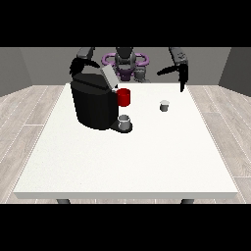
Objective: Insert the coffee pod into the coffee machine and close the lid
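White counter (127,162): coffee pod (164,105) sits upright just below the hand at the view's right (182,81), fingers hanging released and empty; other hand (77,66), fingers unreadable, is behind the coffee machine (93,103).

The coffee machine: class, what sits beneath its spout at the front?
A small grey cup stands on the dark drip tray under the coffee machine, with a red part above it. The cup's contents and the tray beneath it are hidden.

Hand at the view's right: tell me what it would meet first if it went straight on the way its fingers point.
The hand at the view's right points its fingers down, so it would probably meet the bare white table near the far edge first. The coffee pod sits nearer the camera and further left, seemingly off that line; depth is unclear.
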Tool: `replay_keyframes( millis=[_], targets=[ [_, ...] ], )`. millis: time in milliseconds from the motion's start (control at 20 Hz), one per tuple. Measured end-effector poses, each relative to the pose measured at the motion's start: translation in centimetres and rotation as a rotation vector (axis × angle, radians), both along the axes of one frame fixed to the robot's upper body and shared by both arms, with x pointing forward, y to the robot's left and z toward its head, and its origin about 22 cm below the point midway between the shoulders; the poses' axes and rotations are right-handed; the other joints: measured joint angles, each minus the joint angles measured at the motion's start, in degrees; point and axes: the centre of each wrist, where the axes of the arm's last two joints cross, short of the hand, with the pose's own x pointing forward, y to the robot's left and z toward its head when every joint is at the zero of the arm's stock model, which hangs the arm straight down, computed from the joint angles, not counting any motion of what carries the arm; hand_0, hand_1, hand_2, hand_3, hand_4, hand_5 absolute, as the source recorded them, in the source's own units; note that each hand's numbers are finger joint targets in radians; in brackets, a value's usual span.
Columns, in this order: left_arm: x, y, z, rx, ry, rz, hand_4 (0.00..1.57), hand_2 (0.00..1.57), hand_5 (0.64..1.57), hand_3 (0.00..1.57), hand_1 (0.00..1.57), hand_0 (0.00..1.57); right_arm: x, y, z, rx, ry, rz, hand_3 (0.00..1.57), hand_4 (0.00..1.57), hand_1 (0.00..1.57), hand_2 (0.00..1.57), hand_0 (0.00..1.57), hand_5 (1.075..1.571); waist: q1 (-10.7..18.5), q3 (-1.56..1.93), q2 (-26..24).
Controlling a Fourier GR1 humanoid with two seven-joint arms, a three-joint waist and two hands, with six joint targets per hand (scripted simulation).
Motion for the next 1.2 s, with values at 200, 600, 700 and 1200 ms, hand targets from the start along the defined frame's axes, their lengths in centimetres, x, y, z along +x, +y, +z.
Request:
replay_keyframes(
  millis=[200, 600, 700, 1200],
  targets=[
    [0.9, 0.9, -1.0, 0.019, 0.037, 0.022, 0.0, 0.0, 1.571, 0.0, 0.0, 0.0, 0.5, 0.4, 0.5, -0.011, -0.016, 0.016, 0.0, 0.36, 0.0, 0.0, 0.0, 1.571, -0.77, 0.0, 2.24],
    [3.1, 0.4, -1.7, 0.102, 0.124, 0.027, 0.0, 0.0, 1.571, 0.0, 0.0, 0.0, 1.8, 0.5, 0.2, -0.031, 0.038, -0.003, 0.0, 0.43, 0.0, 0.0, 0.0, 1.571, -0.44, 0.0, 3.4],
    [3.4, 0.4, -1.6, 0.136, 0.144, 0.018, 0.0, 0.11, 1.571, 0.0, 0.0, 0.0, 2.0, 0.5, -0.3, -0.043, 0.048, -0.012, 0.0, 0.42, 0.0, 0.0, 0.0, 1.571, -0.09, 0.0, 3.44],
    [4.0, 0.1, -3.9, 0.253, 0.23, 0.017, 0.0, 0.82, 1.571, 0.51, 0.76, 0.76, 2.2, 0.7, -0.9, -0.066, 0.097, -0.029, 0.0, 0.43, 0.0, 0.0, 0.0, 1.571, -0.62, 0.01, 2.41]
  ],
)
